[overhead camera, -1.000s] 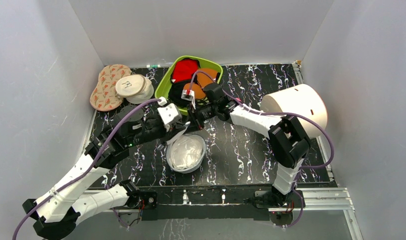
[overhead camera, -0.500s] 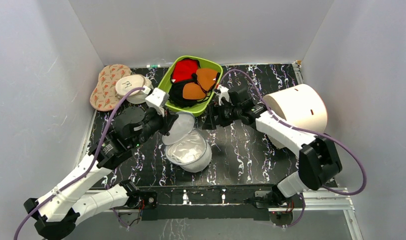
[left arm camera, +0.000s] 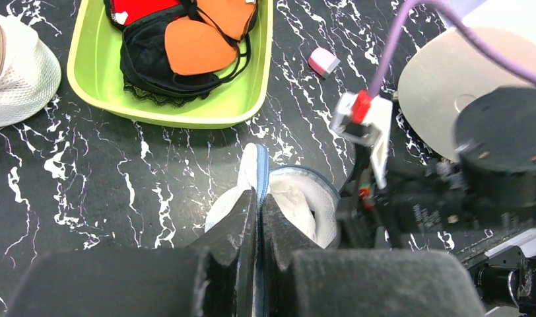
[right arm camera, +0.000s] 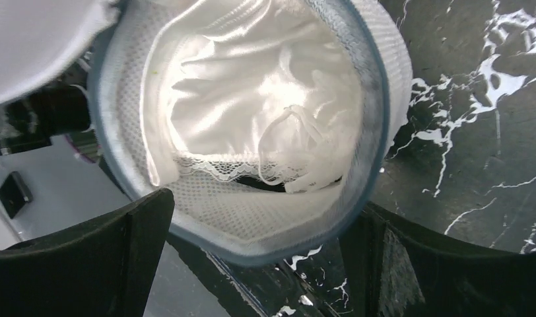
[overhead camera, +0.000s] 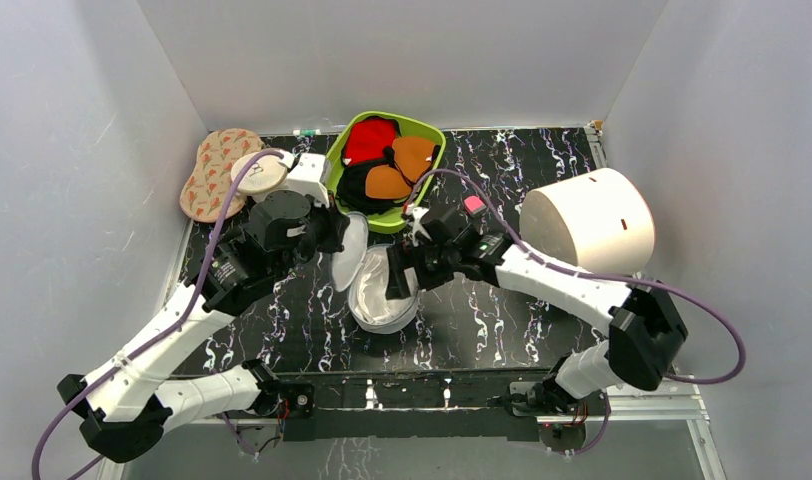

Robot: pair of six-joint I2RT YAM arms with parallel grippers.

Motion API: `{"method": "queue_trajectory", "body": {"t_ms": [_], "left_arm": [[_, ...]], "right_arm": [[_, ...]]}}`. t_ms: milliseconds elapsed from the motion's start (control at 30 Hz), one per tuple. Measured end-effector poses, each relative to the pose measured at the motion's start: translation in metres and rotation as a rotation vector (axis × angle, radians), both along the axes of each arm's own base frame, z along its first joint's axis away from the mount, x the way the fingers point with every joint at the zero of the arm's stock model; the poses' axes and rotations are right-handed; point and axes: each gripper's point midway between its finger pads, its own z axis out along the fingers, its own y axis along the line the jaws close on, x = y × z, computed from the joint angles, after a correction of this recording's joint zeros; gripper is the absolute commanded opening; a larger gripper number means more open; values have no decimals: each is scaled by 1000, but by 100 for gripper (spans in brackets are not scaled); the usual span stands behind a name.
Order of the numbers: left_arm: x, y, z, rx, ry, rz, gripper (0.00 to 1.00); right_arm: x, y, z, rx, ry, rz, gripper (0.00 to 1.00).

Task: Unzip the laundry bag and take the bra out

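Observation:
The laundry bag (overhead camera: 382, 312) lies open at mid-table, its mesh lid (overhead camera: 348, 252) raised upright on the left. My left gripper (overhead camera: 334, 236) is shut on the lid's blue-grey zipper rim (left arm camera: 258, 173); in the left wrist view my left gripper (left arm camera: 258, 198) has that rim pinched between its two fingers. The white glossy bra (right arm camera: 252, 112), with a lace edge, sits inside the lower shell (right arm camera: 265, 224). My right gripper (overhead camera: 400, 280) hangs at the bag's right rim. In the right wrist view it (right arm camera: 262, 257) stands open, its fingers either side of the shell's near rim, touching nothing.
A green tray (overhead camera: 434, 136) of red, orange and black garments stands just behind the bag. A large white cylinder (overhead camera: 590, 218) lies at the right. A cream round cap (overhead camera: 260, 172) and patterned pads (overhead camera: 207, 178) are at the back left. A small pink block (overhead camera: 473, 204) lies near the right arm.
My right gripper has opened and come from the tray's front edge down to the bag's right rim. My left gripper has drawn the lid toward the back.

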Motion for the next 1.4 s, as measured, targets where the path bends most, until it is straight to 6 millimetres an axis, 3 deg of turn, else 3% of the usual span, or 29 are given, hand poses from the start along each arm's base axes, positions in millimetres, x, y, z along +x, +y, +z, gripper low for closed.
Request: {"method": "queue_trajectory", "body": {"t_ms": [133,267,400,467,567,633,700,800,900,1067,1200,1400], "left_arm": [[-1,3,-5,30,30,11,0],[-5,14,-22,118,84,18,0],[-15,12,-25,40,98,-34,0],[-22,7,-15,-48,97,-65,0],[-22,5,-20,-76,141,-30,0],[-22,7,-22,-94,164,2,0],[-19,11,-24,-93,176,37,1],[-6,20,-26,-63,199,114,20],[3,37,-39,4,217,188,53],[7,75,-58,175,236,309,95],[4,90,-60,246,233,341,98],[-3,84,-50,161,192,290,98]], "right_arm": [[-3,3,-29,-122,22,-23,78],[14,-31,-50,-298,-26,-151,69],[28,-55,-51,-397,-98,-240,75],[29,-62,-45,-422,-120,-247,80],[38,-47,-18,-365,-160,-232,86],[45,-31,12,-271,-218,-229,84],[46,-30,13,-264,-222,-232,82],[49,-32,4,-291,-214,-249,81],[48,-40,-7,-335,-202,-269,81],[48,-43,-9,-350,-203,-278,80],[48,-43,-8,-351,-206,-273,79],[51,-28,15,-295,-227,-243,80]]}}
